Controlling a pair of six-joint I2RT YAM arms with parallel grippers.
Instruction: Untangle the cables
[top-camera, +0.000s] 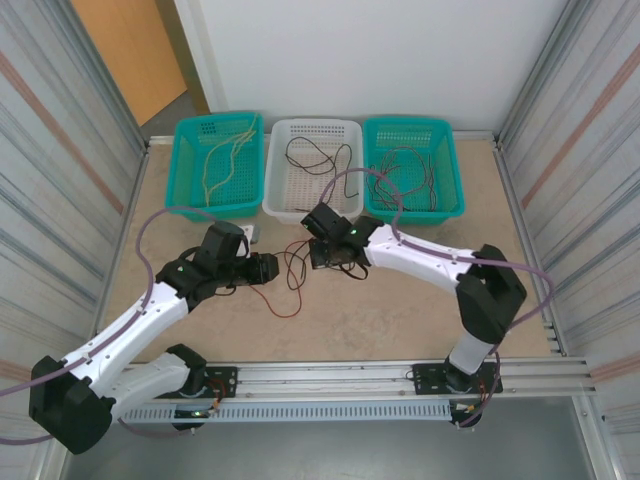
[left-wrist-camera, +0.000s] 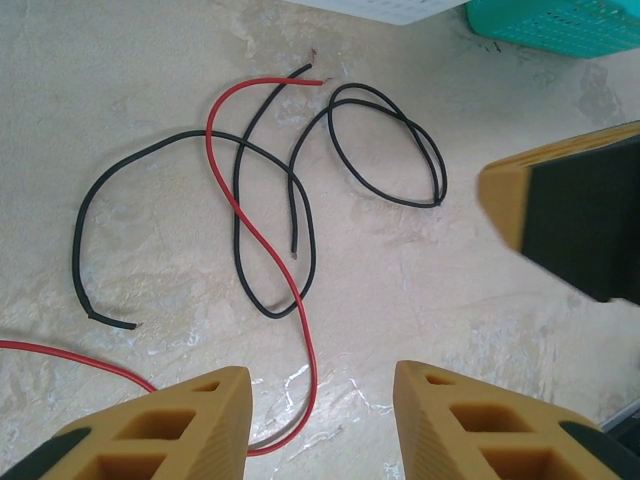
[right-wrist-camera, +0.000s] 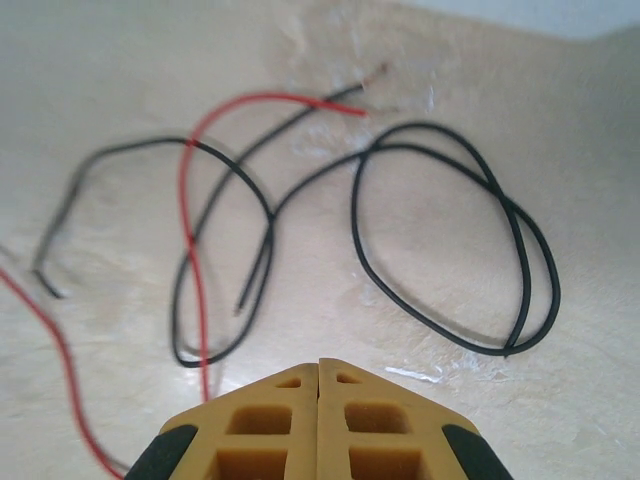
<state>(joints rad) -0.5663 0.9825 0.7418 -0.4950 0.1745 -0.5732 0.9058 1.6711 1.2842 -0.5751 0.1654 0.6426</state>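
On the table between the arms lies a tangle of red and black cables (top-camera: 290, 278). In the left wrist view a red cable (left-wrist-camera: 240, 215) crosses one of two black cables (left-wrist-camera: 300, 215), and one of them coils into a loop (left-wrist-camera: 390, 150). My left gripper (left-wrist-camera: 320, 375) is open well above the table, and the red cable's lower bend runs between its fingers untouched. My right gripper (right-wrist-camera: 319, 362) is shut with nothing in it, hovering near the black loop (right-wrist-camera: 450, 250) and the red cable (right-wrist-camera: 187, 220). Seen from above, the left gripper (top-camera: 268, 270) and right gripper (top-camera: 318, 256) flank the tangle.
Three baskets stand along the back: a teal one (top-camera: 190, 190) with yellow cables, a white one (top-camera: 283, 205) with black cables, a teal one (top-camera: 452, 200) with dark cables. The right gripper's finger (left-wrist-camera: 570, 215) shows in the left wrist view.
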